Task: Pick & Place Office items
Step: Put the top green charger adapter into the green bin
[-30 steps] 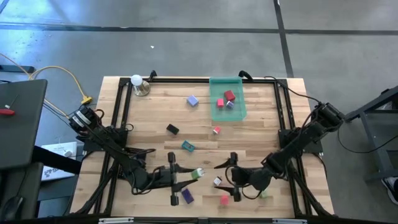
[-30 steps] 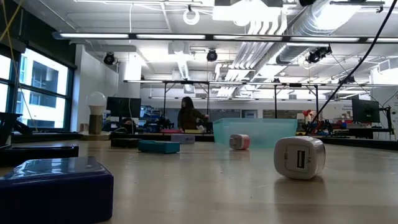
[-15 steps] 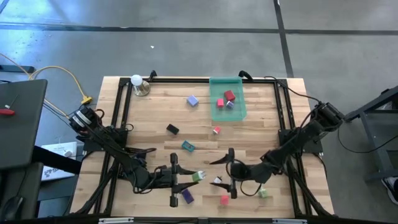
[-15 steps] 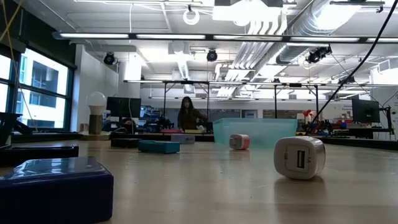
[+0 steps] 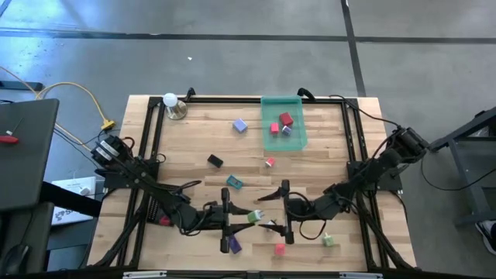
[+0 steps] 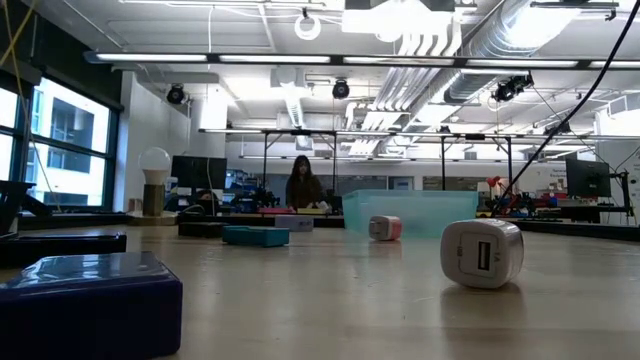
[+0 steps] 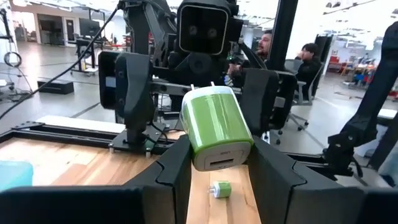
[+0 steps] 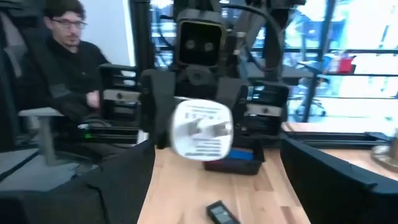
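Note:
My left gripper (image 5: 245, 218) (image 7: 216, 167) is shut on a green-and-white plug block (image 5: 252, 218) (image 7: 214, 127), above the near middle of the table. My right gripper (image 5: 269, 212) (image 8: 214, 171) faces it from the right, wide open, with its fingers (image 7: 127, 84) standing on either side of the block and touching nothing. In the right wrist view the block's white pronged face (image 8: 200, 129) points at my right gripper. A white cube (image 5: 272, 225) (image 6: 482, 253) lies flat on the wood just below them. Neither gripper shows in the low view. My left gripper pinches the green plug block by its two side faces (image 7: 194, 146), near the block's lower end, between its two fingers. The fingers come level from the table's left. The block is lifted clear of the table and stands tilted above the fingertips, prongs pointing away toward the right gripper.
A purple block (image 5: 232, 245) (image 6: 90, 298), a red piece (image 5: 279, 249) and a green piece (image 5: 328, 242) lie near the front edge. A teal piece (image 5: 234, 182), a black one (image 5: 215, 160) and a pink one (image 5: 270, 162) lie mid-table. The green tray (image 5: 267, 105) holds red blocks.
My left gripper has carried the green block a little toward the table's right. My right gripper has moved toward the left and the far edge, closing in on the block and staying open; a green piece near the front right now shows where it stood.

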Tool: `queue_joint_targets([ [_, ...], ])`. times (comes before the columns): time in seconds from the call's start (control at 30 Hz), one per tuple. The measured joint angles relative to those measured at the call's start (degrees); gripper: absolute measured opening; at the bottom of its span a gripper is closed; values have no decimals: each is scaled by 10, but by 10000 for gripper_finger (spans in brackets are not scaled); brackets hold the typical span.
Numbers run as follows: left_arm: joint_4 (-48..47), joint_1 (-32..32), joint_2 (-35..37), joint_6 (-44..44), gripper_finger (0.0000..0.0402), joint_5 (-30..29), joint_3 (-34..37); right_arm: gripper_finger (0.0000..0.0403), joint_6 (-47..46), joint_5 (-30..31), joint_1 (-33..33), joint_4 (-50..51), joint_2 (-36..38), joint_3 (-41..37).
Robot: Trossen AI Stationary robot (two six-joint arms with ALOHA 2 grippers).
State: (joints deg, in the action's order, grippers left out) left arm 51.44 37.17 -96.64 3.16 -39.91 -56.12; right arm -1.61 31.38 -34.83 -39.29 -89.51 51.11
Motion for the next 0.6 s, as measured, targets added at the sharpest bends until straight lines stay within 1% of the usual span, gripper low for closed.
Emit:
queue_joint_targets([
  [0.13, -2, -3, -8, 8, 117, 8, 0, 337, -9, -32, 5, 4, -8, 0],
  [0.33, -8, -3, -13, 13, 117, 6, 0, 335, 4, -33, 9, 1, -7, 0],
  [0.6, -14, -10, -13, 9, 117, 6, 0, 310, 13, -64, 12, 0, -7, 0],
])
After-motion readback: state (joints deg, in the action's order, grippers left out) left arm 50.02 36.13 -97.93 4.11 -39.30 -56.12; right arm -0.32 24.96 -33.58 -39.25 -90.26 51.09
